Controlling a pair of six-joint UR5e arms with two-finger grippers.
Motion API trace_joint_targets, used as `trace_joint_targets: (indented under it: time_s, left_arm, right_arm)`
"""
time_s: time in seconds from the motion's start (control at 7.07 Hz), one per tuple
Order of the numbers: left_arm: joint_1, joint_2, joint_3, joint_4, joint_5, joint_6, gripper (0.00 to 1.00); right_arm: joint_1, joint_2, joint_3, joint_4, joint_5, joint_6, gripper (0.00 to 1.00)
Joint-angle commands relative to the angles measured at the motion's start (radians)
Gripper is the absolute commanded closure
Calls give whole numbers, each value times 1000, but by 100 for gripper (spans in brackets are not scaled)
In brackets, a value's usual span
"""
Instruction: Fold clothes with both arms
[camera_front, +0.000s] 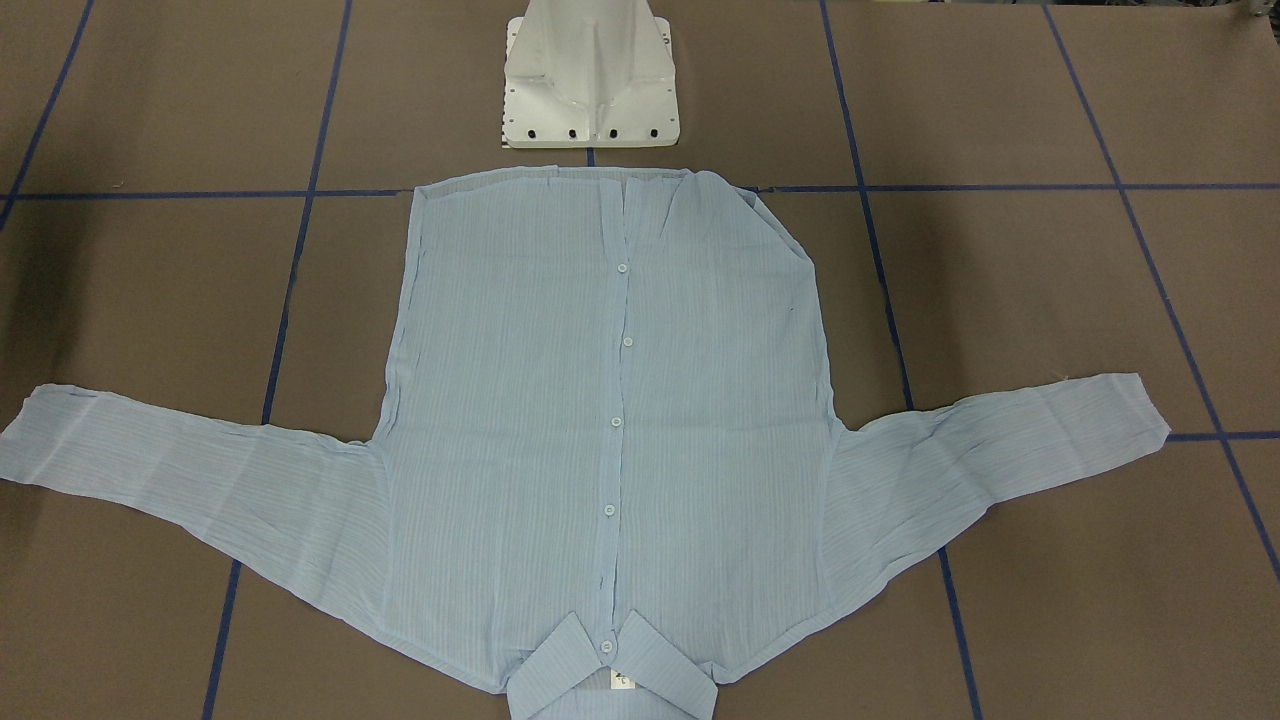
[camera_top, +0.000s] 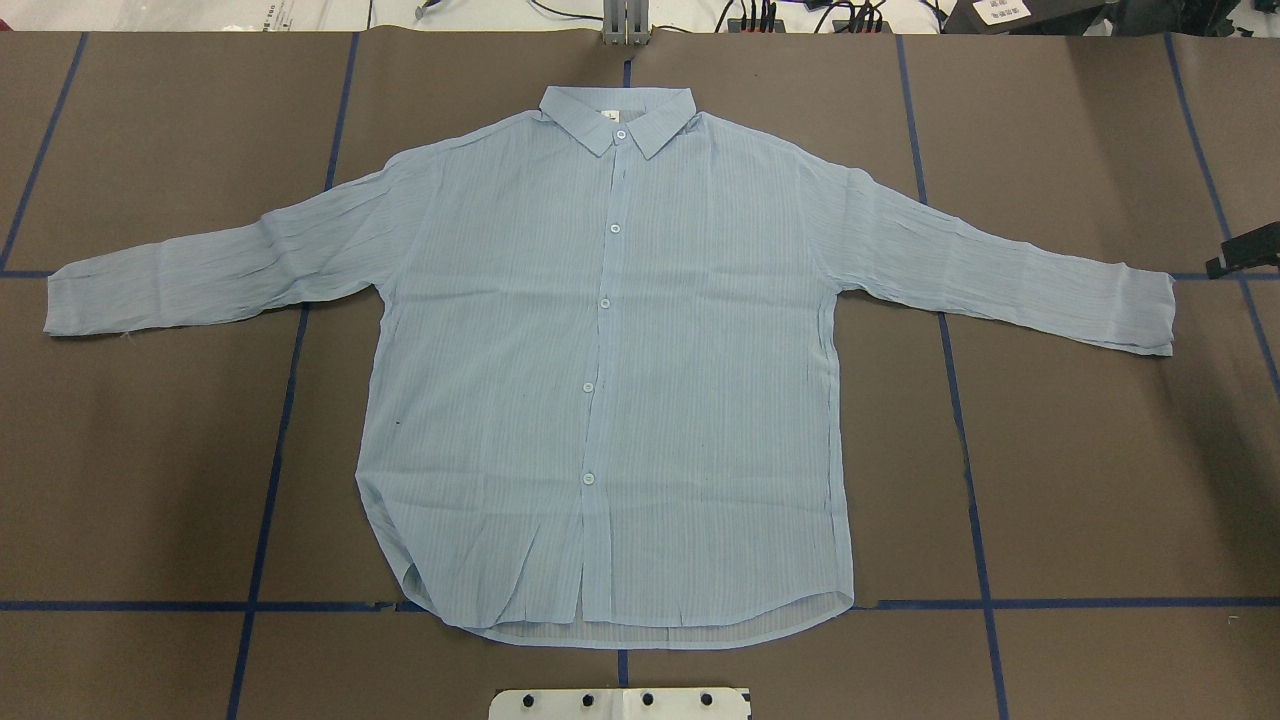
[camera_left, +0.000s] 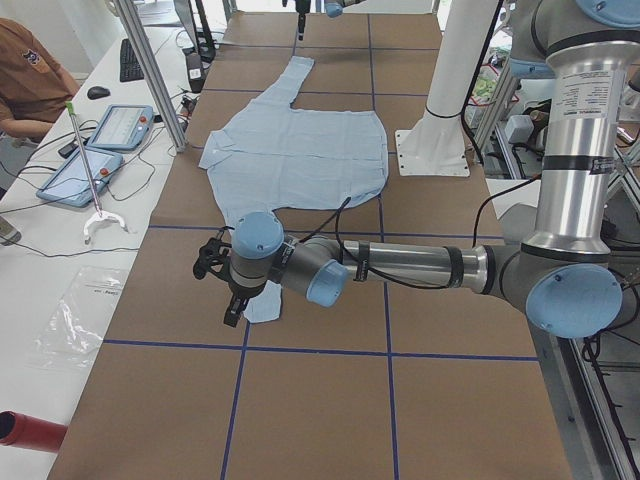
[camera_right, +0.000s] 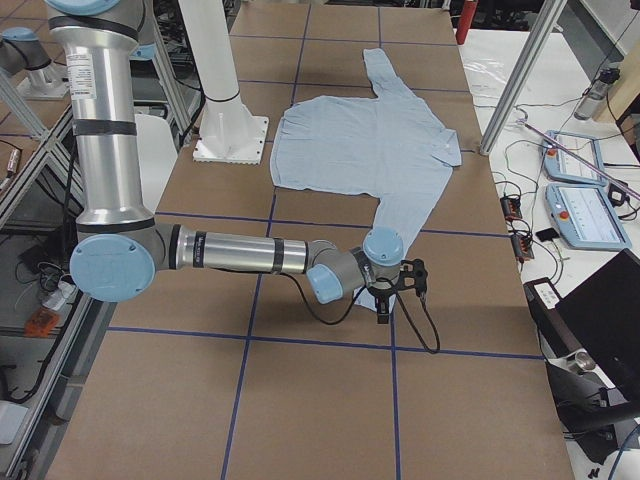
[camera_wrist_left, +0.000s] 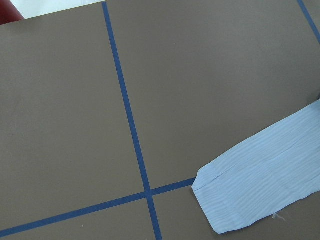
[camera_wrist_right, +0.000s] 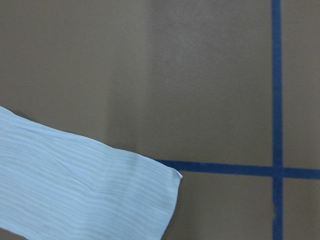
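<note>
The light-blue striped shirt (camera_top: 600, 350) lies flat and buttoned on the brown table, collar away from the robot, both sleeves spread out sideways (camera_front: 600, 400). My left arm (camera_left: 400, 265) stretches low over the table, its gripper (camera_left: 228, 300) hanging above the end of the near sleeve. The left wrist view shows that sleeve's cuff (camera_wrist_left: 260, 170) lying flat. My right arm (camera_right: 240, 253) reaches out likewise, its gripper (camera_right: 388, 305) above the other sleeve end. That cuff (camera_wrist_right: 85, 190) fills the right wrist view's lower left. Only a black edge of the right gripper (camera_top: 1243, 251) shows overhead. I cannot tell whether either gripper is open or shut.
The white pedestal base (camera_front: 590, 80) stands just behind the shirt's hem. Blue tape lines (camera_top: 270, 480) grid the table. A seated person (camera_left: 30, 80), tablets (camera_left: 100, 150) and a red cylinder (camera_left: 25, 428) are on the side bench. Aluminium posts (camera_left: 150, 70) rise at the table edge.
</note>
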Motion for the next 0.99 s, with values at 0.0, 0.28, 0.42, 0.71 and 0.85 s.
trace_joint_targets:
  time_s: [0.0,0.28,0.42,0.71,0.85]
  left_arm:
    - [5,4,1,-13,-1,-11,0]
    - [5,4,-3,-14,-6,-11,0]
    - [7,2,-3,-14,-6,-11,0]
    - [7,1,-5,-16,-7,-11,0]
    - [7,-1,-6,-16,-7,-11,0]
  right_arm:
    - [-116,8,-63,167,-80,83,1]
    - [-168,11,-65,176,-86,136,4]
    - [-167,8,-71,176,-85,134,7]
    - [-165,-7,-74,174,-81,125,8]
    - [-162,-8,-79,173,-81,125,9]
